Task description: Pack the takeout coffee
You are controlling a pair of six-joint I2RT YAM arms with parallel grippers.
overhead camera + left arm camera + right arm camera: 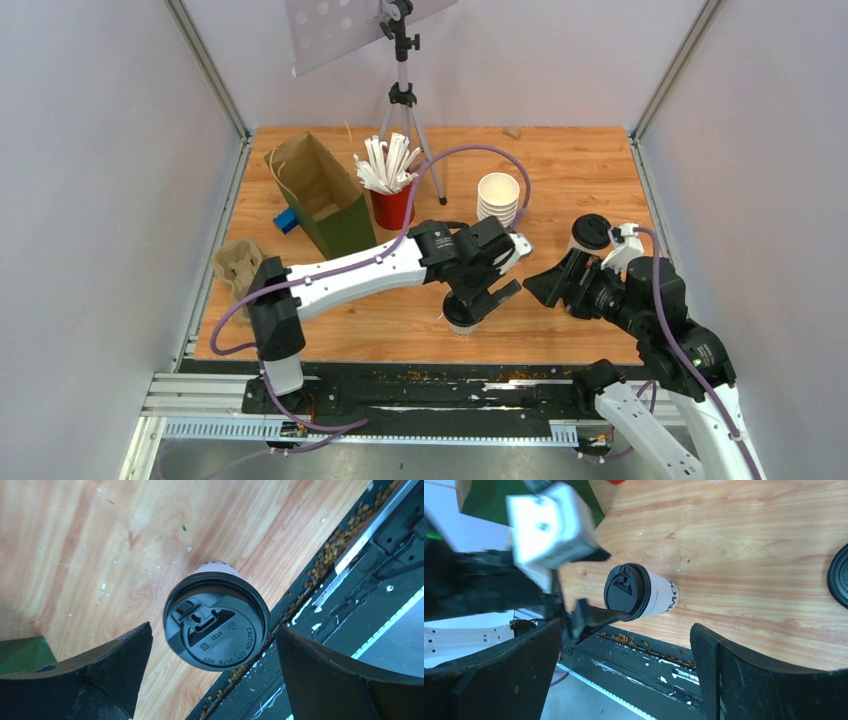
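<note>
Done: the black lid [215,625] sat on the white paper cup [660,596], so the takeout coffee looked closed up.
Left to do: the cup was not in the brown paper bag [322,195] yet. I think it had to be picked up and put in there.
Where the cup was: it stood upright on the wooden table [560,170], near the front edge and well apart from the bag.
Left claw [212,630]: spread wide, one finger on each side of the cup, with a gap on both sides in the left wrist view. It held nothing.
Right claw [624,635]: spread wide too, off to the side, holding nothing.
Bag: it stood open at the top. I could not tell what was inside.
Red cup [392,208]: full of white straws [385,160].
Stack of white cups [498,198]: one inside another, no lids.
Other lid [591,231]: black and round, by the right arm. A white paper cup was under it.
</note>
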